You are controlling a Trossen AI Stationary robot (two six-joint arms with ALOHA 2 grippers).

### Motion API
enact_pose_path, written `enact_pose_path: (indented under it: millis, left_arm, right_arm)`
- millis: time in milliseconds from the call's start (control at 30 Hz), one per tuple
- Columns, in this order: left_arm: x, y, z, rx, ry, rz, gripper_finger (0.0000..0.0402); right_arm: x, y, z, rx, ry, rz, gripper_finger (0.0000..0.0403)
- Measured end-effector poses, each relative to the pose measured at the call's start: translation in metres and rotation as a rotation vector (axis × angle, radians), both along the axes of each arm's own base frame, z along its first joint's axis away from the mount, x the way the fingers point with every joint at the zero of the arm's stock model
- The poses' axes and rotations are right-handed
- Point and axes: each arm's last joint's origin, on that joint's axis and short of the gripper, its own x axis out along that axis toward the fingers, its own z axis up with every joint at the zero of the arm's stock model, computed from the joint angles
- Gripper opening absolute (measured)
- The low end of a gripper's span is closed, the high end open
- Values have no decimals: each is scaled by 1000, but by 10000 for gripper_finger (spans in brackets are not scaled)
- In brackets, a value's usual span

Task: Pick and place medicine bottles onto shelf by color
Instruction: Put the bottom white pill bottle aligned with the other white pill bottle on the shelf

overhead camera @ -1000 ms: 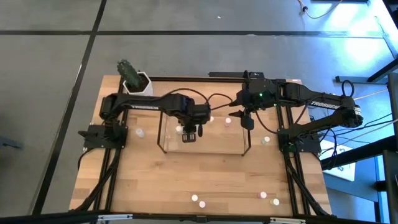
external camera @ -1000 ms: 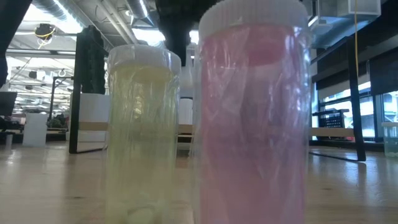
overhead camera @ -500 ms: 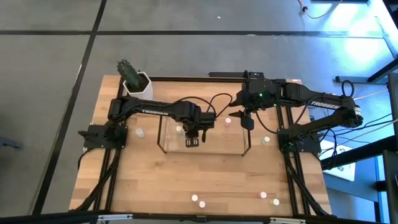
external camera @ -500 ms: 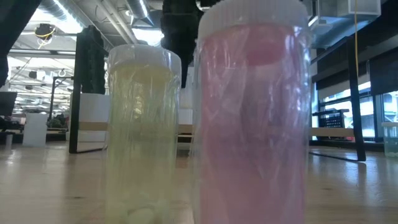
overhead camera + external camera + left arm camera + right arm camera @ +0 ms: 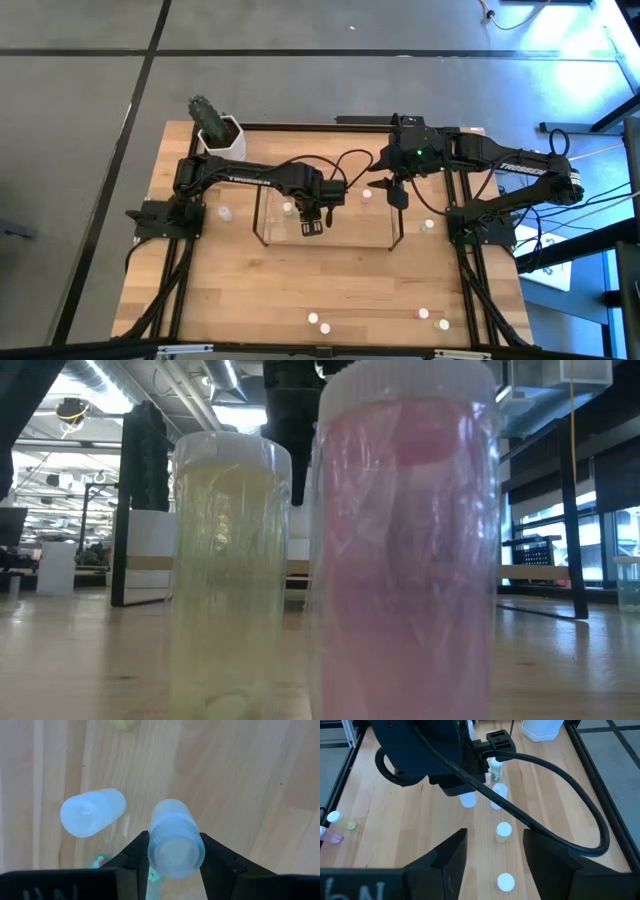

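Observation:
The clear shelf point(image 5: 330, 246) stands mid-table. My left gripper point(image 5: 310, 222) hangs over its left half, shut on a whitish medicine bottle point(image 5: 176, 840). Another white bottle point(image 5: 92, 812) stands just beside it, and a yellowish one point(image 5: 122, 724) farther off. My right gripper point(image 5: 397, 196) waits open and empty at the shelf's far right corner; it also shows in the right wrist view point(image 5: 495, 865). Loose bottles stand left point(image 5: 225, 213) and right point(image 5: 428, 226) of the shelf. A yellowish bottle point(image 5: 230, 570) and a pink bottle point(image 5: 405, 540) fill the low view. My left gripper pinches the whitish bottle's cap end point(image 5: 175, 851) between its two fingers point(image 5: 135, 852), one on each side. The fingers come from above, pointing down, and the bottle lies along them with its cap toward the wrist. Whether its lower end touches the surface below, I cannot tell.
A white hexagonal plant pot point(image 5: 222, 135) stands at the far left corner. Several bottles point(image 5: 313, 319) stand near the table's near edge, some more to the right point(image 5: 443, 324). Bare wood lies between them and the shelf. The left arm's cable point(image 5: 555, 775) loops in front of my right gripper.
My left gripper has come down a little over the shelf, still shut on the whitish bottle. In the low view its dark shape has come lower behind the two near bottles.

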Motion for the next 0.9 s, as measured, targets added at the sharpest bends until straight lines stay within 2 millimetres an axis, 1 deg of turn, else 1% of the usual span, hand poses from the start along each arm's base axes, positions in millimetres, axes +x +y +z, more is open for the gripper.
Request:
enact_pose_path:
  millis: [100, 367, 900]
  left_arm:
    - [0, 0, -1, 1, -2, 0, 122]
    - [-1, 0, -19, -10, 9, 9, 122]
    - [-1, 9, -18, -6, 4, 14, 122]
  right_arm:
    - [0, 0, 0, 1, 0, -1, 195]
    - [0, 0, 0, 0, 0, -1, 195]
    - [0, 0, 0, 1, 0, -2, 195]
